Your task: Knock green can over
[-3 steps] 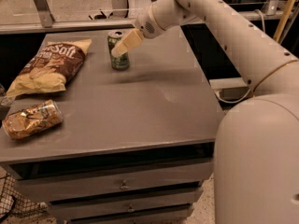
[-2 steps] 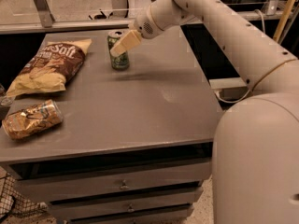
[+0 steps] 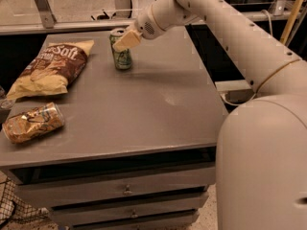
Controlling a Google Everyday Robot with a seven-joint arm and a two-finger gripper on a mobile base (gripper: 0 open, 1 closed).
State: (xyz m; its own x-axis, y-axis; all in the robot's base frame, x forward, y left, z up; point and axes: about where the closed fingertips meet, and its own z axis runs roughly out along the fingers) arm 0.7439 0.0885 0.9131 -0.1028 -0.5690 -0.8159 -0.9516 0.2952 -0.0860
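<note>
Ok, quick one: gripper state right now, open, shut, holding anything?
Gripper: open or shut cannot be told from this view; it is at the upper part of the upright green can.

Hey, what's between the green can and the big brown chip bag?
Nothing: the camera view shows bare tabletop between green can and chip bag. The gripper is at the can's top.

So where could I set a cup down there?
The tabletop is bare across its middle and right, from the green can to the front edge. Left is crowded: chip bag, foil bag. The gripper sits at the can's top.
</note>
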